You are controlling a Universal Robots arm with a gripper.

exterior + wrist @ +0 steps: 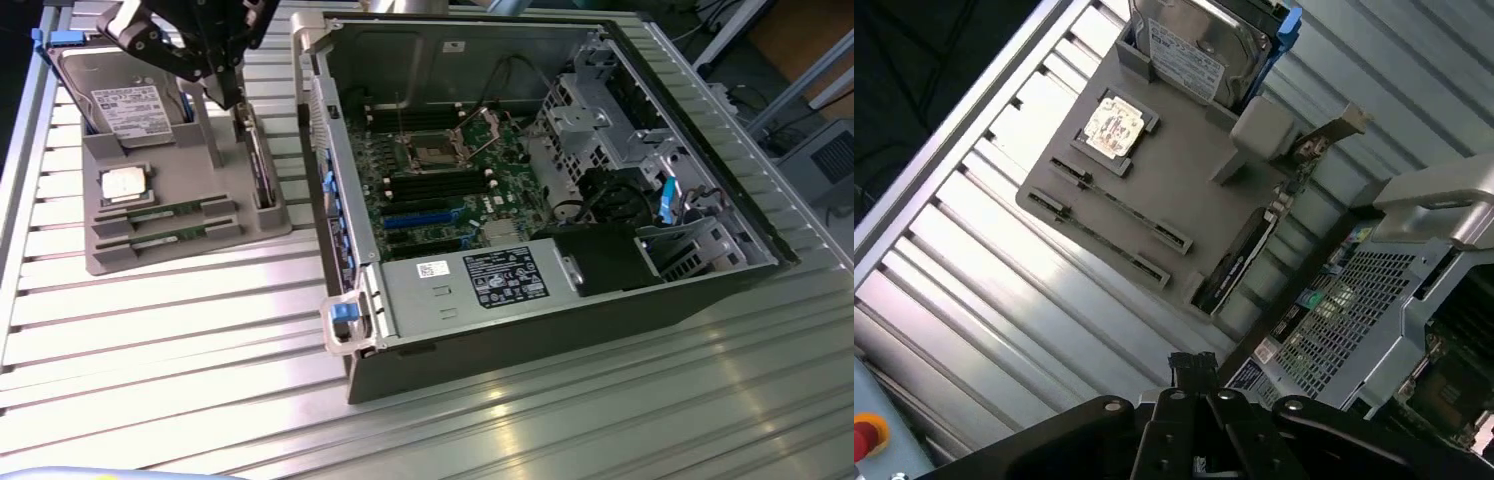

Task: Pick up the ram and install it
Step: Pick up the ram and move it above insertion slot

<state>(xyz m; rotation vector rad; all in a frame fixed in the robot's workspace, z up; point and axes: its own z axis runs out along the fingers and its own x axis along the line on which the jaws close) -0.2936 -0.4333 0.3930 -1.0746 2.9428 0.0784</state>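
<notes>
One claw (1192, 364), closed, empty

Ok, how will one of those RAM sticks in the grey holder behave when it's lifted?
Probably stiff and light: the ram is a thin, narrow green board. It seems to sit on edge in a slot of the grey holder, so a tilted pull might bind.

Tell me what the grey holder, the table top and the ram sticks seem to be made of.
The grey holder looks like matte moulded plastic: even grey, no glare. The table top seems bare aluminium: ribbed slats with bright reflections. The ram sticks look like green circuit board, probably fibreglass laminate.
</notes>
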